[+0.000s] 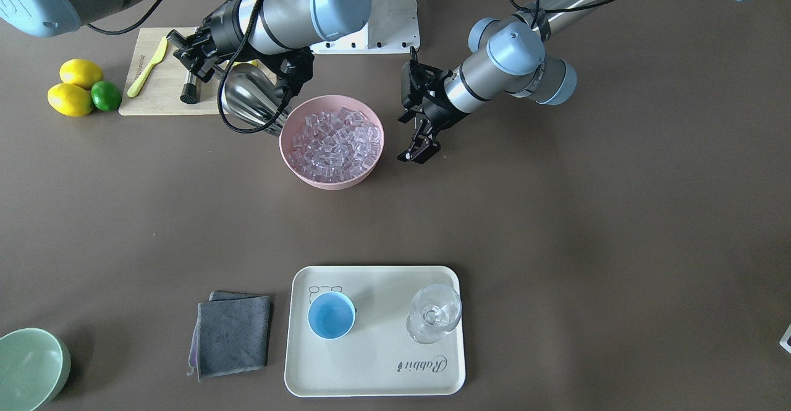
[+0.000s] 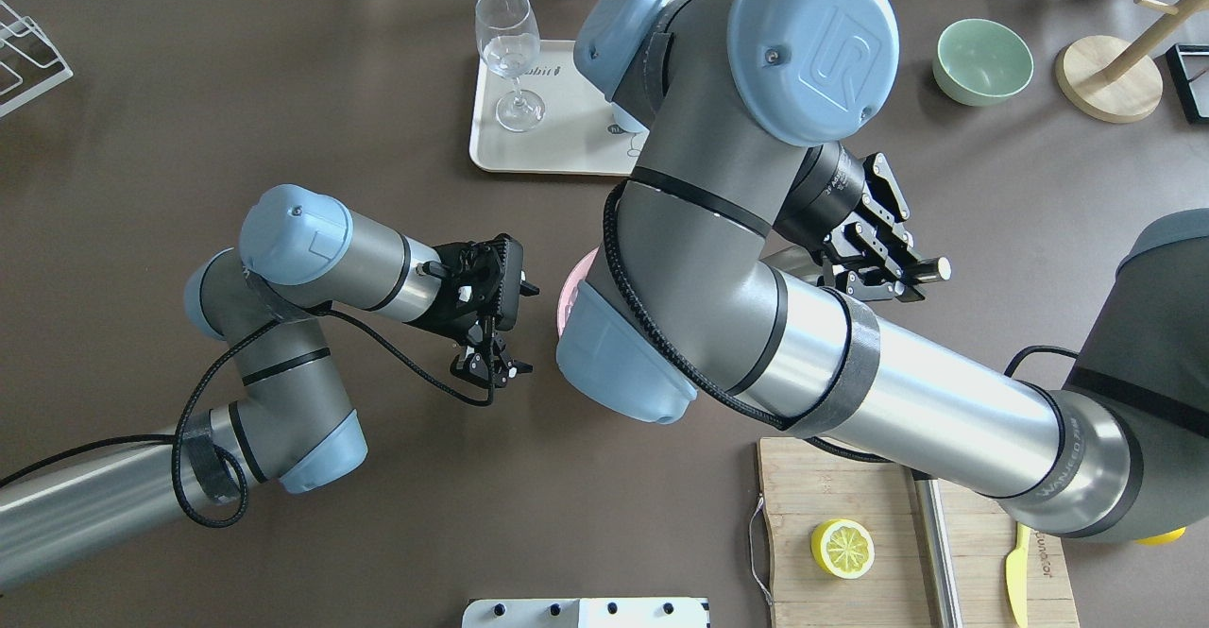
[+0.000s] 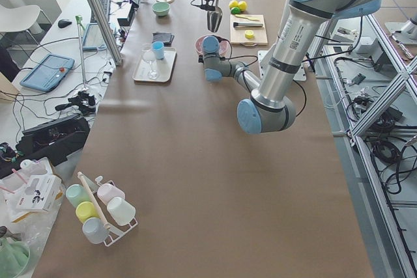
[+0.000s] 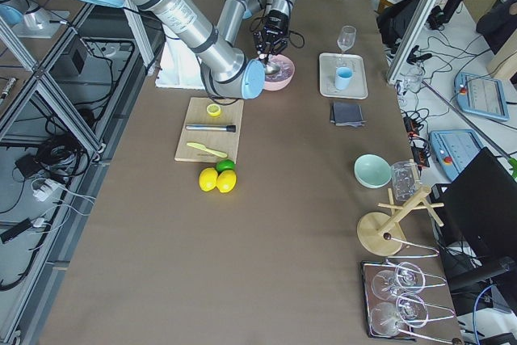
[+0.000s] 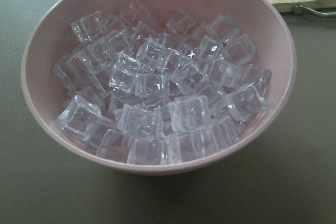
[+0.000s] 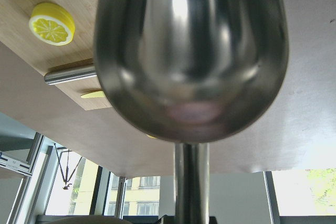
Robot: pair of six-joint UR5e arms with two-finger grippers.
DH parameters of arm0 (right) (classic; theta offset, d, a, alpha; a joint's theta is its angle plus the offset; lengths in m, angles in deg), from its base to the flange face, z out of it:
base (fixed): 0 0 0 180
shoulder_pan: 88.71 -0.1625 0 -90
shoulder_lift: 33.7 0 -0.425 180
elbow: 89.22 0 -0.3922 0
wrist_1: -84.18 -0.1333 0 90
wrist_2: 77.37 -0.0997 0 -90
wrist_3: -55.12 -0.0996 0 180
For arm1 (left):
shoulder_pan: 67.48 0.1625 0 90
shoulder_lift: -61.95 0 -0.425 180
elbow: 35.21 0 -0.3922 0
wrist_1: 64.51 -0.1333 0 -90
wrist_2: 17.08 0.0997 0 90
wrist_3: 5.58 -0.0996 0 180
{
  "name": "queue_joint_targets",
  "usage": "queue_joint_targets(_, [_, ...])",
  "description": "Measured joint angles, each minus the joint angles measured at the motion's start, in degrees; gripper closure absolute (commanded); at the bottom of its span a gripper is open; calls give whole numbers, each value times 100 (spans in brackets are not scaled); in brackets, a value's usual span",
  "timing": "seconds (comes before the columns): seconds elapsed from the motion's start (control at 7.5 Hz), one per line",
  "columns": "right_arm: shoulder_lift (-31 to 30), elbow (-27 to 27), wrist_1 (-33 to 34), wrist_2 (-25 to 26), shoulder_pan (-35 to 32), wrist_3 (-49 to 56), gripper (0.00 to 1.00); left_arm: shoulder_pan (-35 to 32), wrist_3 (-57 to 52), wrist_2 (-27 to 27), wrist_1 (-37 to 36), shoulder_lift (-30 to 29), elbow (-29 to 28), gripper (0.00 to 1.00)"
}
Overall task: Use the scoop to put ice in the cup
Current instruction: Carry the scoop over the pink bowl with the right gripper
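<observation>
From your side of the table, the right gripper (image 2: 893, 264) is the farther one. Its fingers are clamped on the thin rod handle of the shiny steel scoop (image 1: 246, 93), whose rounded trough hangs just beside the rim of the round pink bowl (image 1: 285, 151). Clear cubes of ice (image 1: 337, 139) fill that bowl. Beside it, the left gripper (image 1: 420, 150) hovers with jaws apart, holding nothing. Nearer you, the small light-blue cup (image 1: 331, 315) stands upright on the cream tray (image 1: 377, 368), well apart from the bowl.
</observation>
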Motion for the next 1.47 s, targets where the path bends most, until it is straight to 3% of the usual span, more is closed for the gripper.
queue_joint_targets(0.4, [61, 266, 12, 217, 258, -34, 100, 31, -1, -4, 6, 53, 8, 1])
queue_joint_targets(1.47, [407, 993, -145, 210, 402, -176, 100, 104, 7, 13, 61, 72, -28, 1])
